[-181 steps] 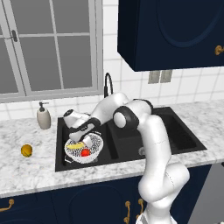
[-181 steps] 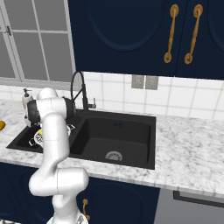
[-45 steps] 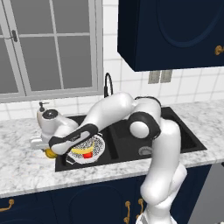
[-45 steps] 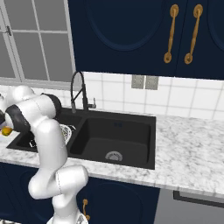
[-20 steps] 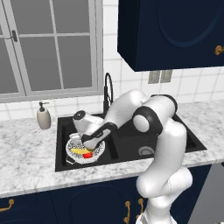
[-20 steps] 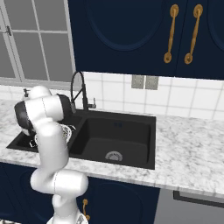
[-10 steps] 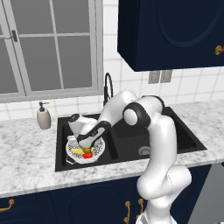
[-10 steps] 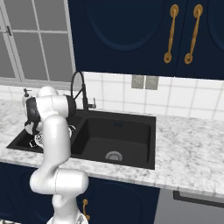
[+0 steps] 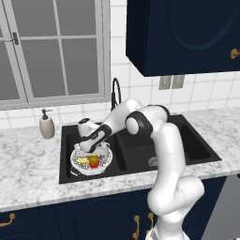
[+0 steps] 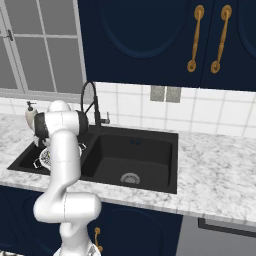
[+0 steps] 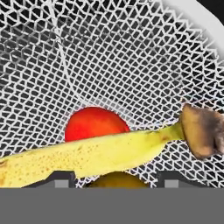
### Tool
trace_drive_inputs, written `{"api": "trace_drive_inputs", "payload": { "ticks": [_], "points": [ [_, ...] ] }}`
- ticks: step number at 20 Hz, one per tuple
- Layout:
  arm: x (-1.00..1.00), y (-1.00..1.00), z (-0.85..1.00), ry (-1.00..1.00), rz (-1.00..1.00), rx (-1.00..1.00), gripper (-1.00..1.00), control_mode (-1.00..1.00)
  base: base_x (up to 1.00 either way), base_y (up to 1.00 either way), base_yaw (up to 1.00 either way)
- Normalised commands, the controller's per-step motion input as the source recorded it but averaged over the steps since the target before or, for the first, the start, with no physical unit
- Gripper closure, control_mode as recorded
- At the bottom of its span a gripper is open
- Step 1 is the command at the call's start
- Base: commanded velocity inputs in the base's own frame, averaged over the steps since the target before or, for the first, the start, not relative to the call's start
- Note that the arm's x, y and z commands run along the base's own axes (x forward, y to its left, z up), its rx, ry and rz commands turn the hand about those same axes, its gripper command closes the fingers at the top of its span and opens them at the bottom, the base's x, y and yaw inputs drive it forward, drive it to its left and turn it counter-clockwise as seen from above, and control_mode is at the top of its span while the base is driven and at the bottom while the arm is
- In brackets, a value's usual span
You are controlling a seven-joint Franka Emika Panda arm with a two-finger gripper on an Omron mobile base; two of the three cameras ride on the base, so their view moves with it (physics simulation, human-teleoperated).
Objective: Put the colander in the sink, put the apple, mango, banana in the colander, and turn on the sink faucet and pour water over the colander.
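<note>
colander: a round white bowl (image 9: 92, 160) full of tiny holes, sitting in the left side of the sink.
sink: a black sink with two tubs (image 9: 192, 149); the right tub has a round silver drain.
apple: a small round red fruit (image 11: 95, 124) lying inside the white bowl, beside the long yellow one.
banana: a long curved yellow fruit (image 11: 94, 153) with a brown stem end, lying across the bowl.
mango: a round orange-yellow fruit (image 11: 115, 180), lying next to the long yellow one.
faucet: a tall thin black tap (image 10: 91, 99) with a high curved neck, standing behind the sink.
</note>
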Motion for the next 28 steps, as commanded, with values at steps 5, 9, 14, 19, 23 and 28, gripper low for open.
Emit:
{"api": "trace_drive_inputs", "payload": {
  "ticks": [5, 9, 14, 19, 23, 28],
  "points": [
    [-0.08, 0.0, 0.3, 0.03, 0.0, 0.06, -1.0, -1.0, 0.0, 0.0, 0.0],
    [-0.3, 0.01, 0.65, 0.0, -0.02, 0.07, -1.0, -1.0, 0.0, 0.0, 0.0],
    [-0.59, -0.01, 0.73, 0.0, -0.02, 0.06, -1.0, -1.0, 0.0, 0.0, 0.0],
    [-0.98, -0.22, 0.36, 0.0, 0.0, 0.03, -1.0, -1.0, 0.0, 0.0, 0.0],
    [-0.95, -0.52, 0.38, -0.07, 0.0, 0.0, -1.0, -1.0, 0.0, 0.0, 0.0],
    [-0.84, -0.63, 0.44, -0.05, 0.0, 0.0, -1.0, -1.0, 0.0, 0.0, 0.0]
  ]
}}
